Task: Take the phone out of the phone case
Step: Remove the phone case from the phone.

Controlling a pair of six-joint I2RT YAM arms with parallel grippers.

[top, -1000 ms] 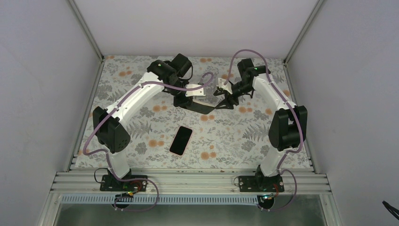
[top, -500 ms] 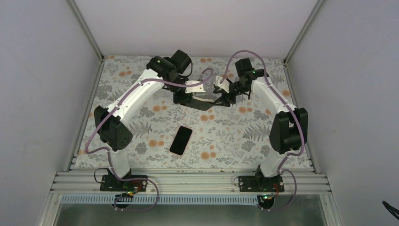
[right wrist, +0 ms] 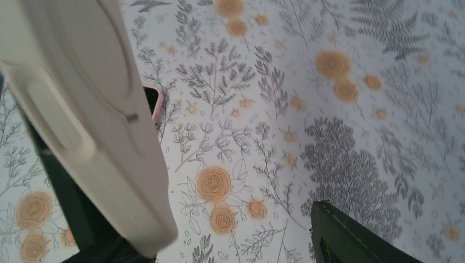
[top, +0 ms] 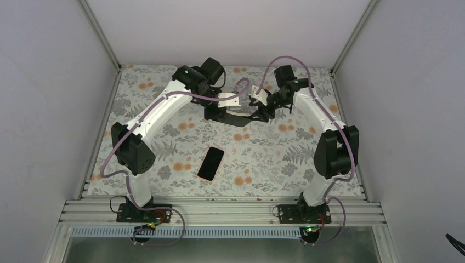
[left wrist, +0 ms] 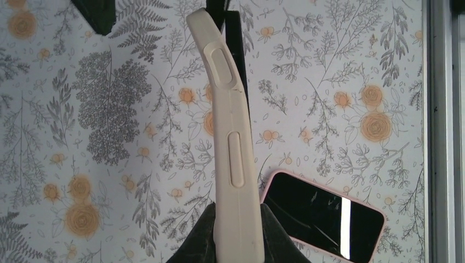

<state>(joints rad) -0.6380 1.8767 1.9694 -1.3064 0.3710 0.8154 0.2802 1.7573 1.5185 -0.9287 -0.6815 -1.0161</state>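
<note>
Left gripper (left wrist: 234, 241) clamped tight on near end of cream phone case (left wrist: 233, 142), case held edge-on above table (top: 285, 159), raised near far end. Wrist pulled slightly back toward far side versus a second ago. Phone (top: 211, 163) already out, flat, screen up, mid-table, well apart from case, same spot as before. Right gripper (top: 259, 112) has shifted slightly toward far side, gap between grippers about the same; jaws apart, straddling case's far end, one finger against case, other clear of it, no grip.

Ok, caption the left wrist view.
Left gripper holds the cream case edge-on; phone lies on the floral mat.
</note>
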